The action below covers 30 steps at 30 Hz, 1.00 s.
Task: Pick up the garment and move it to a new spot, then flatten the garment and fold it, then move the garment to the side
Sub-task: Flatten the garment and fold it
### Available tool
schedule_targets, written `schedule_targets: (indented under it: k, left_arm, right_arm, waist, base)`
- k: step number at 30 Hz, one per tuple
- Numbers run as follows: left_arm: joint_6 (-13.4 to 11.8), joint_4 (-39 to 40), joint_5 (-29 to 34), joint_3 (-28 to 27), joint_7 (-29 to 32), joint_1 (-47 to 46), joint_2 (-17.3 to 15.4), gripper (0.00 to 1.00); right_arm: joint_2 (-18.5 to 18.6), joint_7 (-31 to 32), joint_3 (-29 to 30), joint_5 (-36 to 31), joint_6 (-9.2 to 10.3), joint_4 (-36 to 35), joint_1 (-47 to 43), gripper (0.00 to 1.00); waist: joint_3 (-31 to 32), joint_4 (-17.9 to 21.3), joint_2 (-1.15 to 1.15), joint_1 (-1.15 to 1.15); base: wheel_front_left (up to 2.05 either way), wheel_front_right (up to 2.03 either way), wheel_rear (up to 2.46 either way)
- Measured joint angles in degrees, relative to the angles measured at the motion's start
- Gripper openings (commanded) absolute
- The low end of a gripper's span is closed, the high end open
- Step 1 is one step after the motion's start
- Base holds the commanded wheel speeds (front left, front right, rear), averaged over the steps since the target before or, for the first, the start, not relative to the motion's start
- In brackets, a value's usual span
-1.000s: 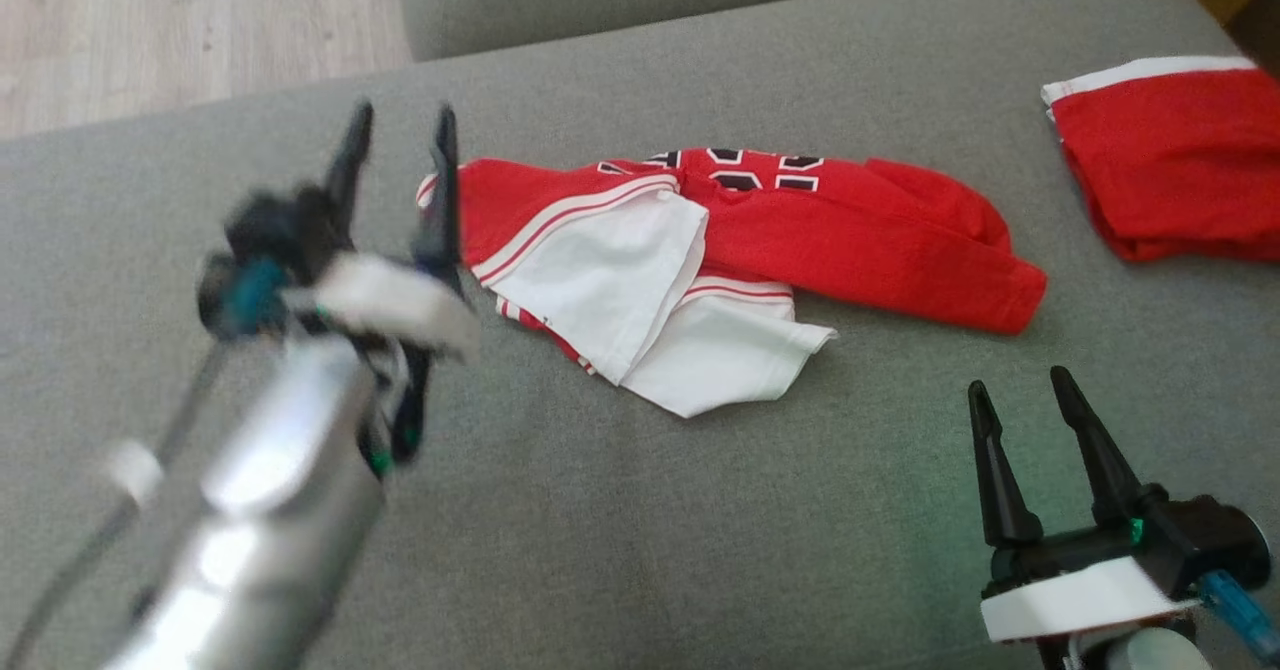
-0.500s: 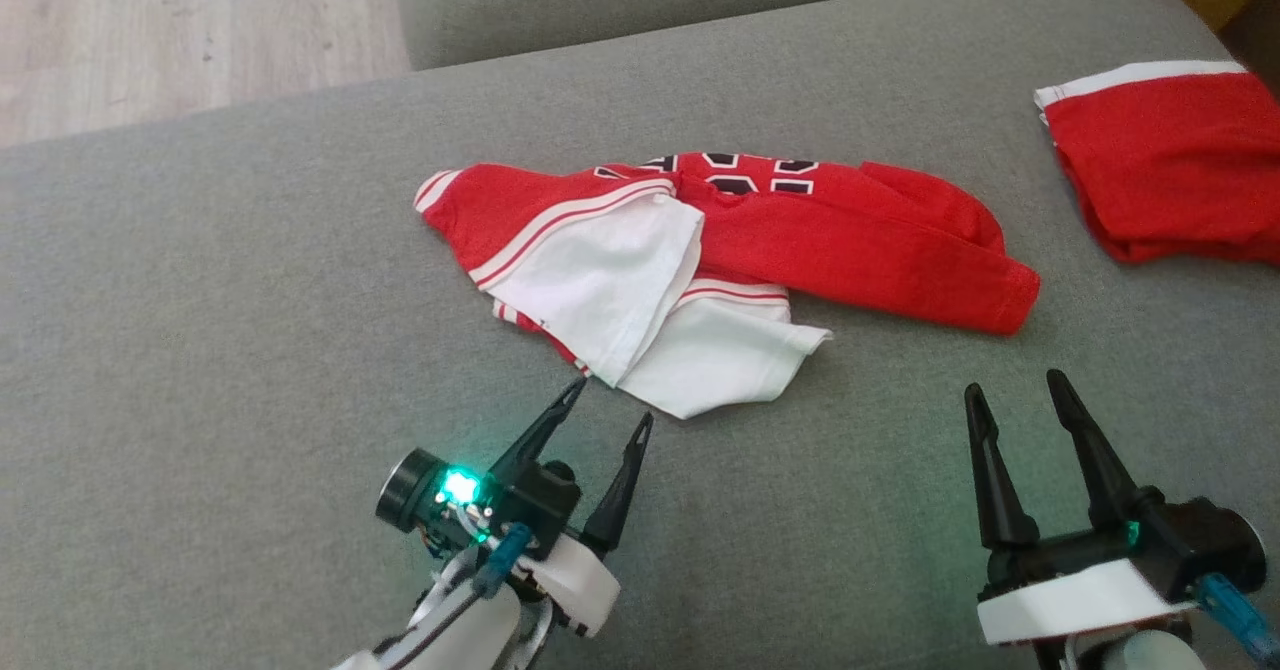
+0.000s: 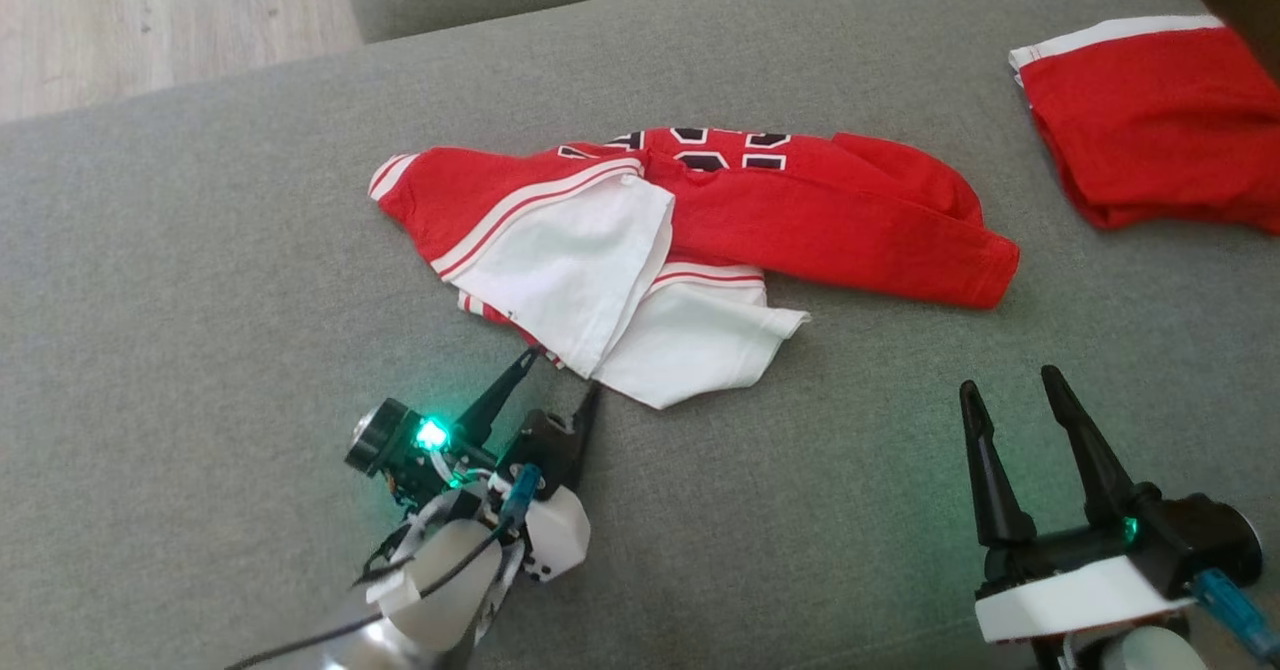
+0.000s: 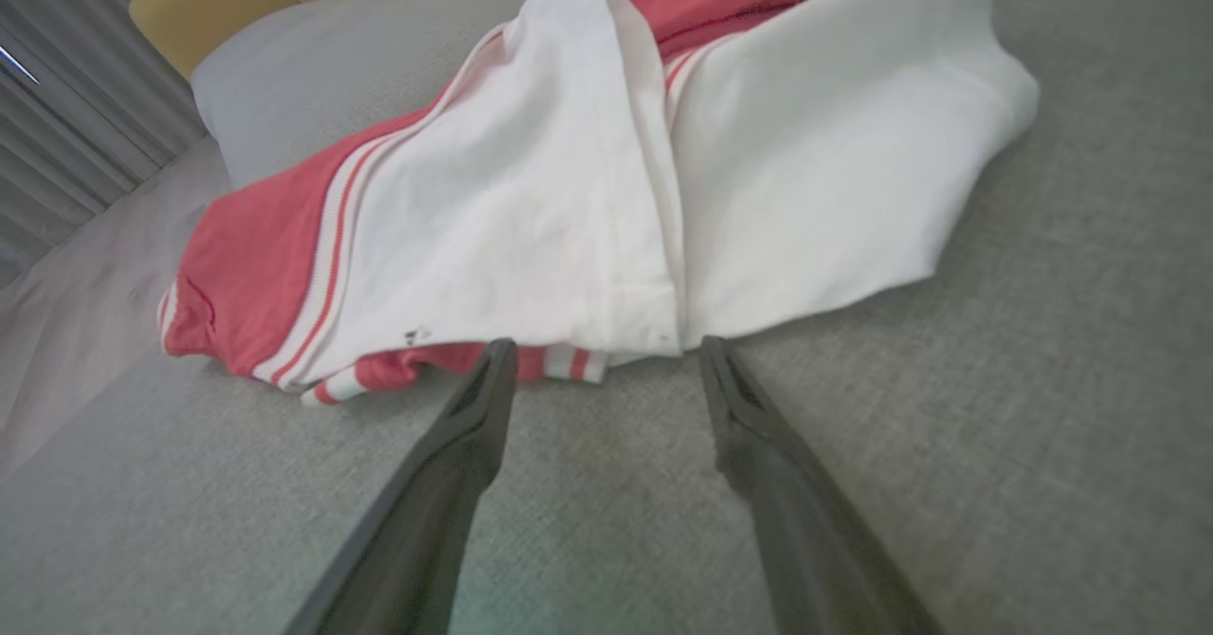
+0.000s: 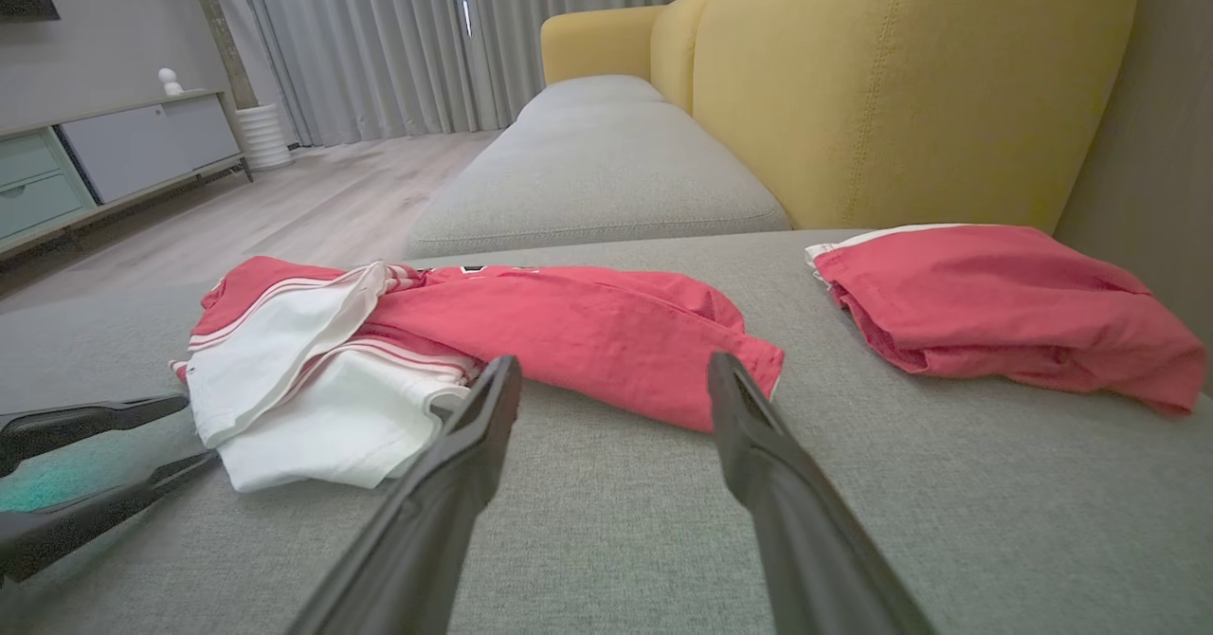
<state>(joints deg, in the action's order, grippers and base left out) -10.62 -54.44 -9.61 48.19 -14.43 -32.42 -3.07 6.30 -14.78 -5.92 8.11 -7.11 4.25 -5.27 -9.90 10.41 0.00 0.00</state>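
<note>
Head view: the garment [image 3: 700, 220], a red jersey with white panels, red and white striped trim and dark lettering, lies crumpled in the middle of the frame on the grey sofa seat [image 3: 200, 330]. Its white part points toward the lower centre and its red part stretches to the right. The left gripper [image 3: 562, 368] sits in the lower centre-left with a green light on its body. It is released, its two dark fingers spread, and their tips are right at the lower edge of the white cloth. The right gripper [image 3: 1008, 378] is in the lower right corner, also released, fingers spread and pointing up the frame, well apart from the garment. A second red garment [image 3: 1150, 120] with a white band lies in the upper right corner. Pale wood floor [image 3: 150, 20] shows in the upper left.

Left wrist view: the two fingers rise from the bottom edge, held apart, with bare grey fabric between them. Their tips stand just at the near edge of the garment, where a striped hem peeks out under the white panel. Whether they touch the cloth I cannot tell.

Right wrist view: the spread fingers frame the red part of the garment at mid-frame, near it but apart. The left gripper's fingers enter from the lower left edge beside the white cloth. The second red garment lies at right, before a yellow backrest [image 5: 900, 76]. Grey curtains [image 5: 379, 38] hang in the upper left.
</note>
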Motion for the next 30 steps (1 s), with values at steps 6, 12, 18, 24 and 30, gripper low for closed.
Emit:
schedule_targets:
  k: [6, 12, 18, 24, 30]
  left_arm:
    - [-1.09, -2.15, 0.0, 0.91, -0.03, -2.59, 0.36, 1.0]
    - [-1.72, -1.83, -0.33, 1.96, -0.03, -2.76, 0.41, 1.0]
    - [-1.81, 0.01, -1.05, 2.44, -0.11, -2.75, 0.46, 1.0]
    - [-1.75, -0.12, -1.05, 2.52, -0.12, -2.77, 0.48, 1.0]
    - [1.19, -1.35, -2.7, 3.48, -0.12, -2.77, 0.51, 1.0]
  right_arm:
    - [0.16, 0.0, 0.03, 0.05, 0.0, 0.0, 0.18, 1.0]
    - [0.19, 0.0, 0.01, 0.05, 0.0, 0.03, 0.82, 1.0]
    - [0.19, 0.0, 0.04, 0.05, 0.0, 0.03, 1.01, 1.0]
    - [0.19, 0.0, 0.05, 0.05, 0.0, 0.04, 0.99, 1.0]
    - [0.19, 0.0, -0.07, 0.05, 0.0, 0.04, 0.99, 1.0]
  waist:
    - [-0.74, 0.22, 0.0, 0.0]
    - [-0.55, 0.13, 0.0, 0.0]
    - [-0.16, -0.16, 0.0, 0.0]
    - [0.07, -0.29, 0.0, 0.0]
    - [-0.1, 0.08, 0.0, 0.0]
  base:
    - [0.0, 0.0, 0.0]
    - [0.0, 0.0, 0.0]
    - [0.0, 0.0, 0.0]
    - [0.0, 0.0, 0.0]
    - [0.0, 0.0, 0.0]
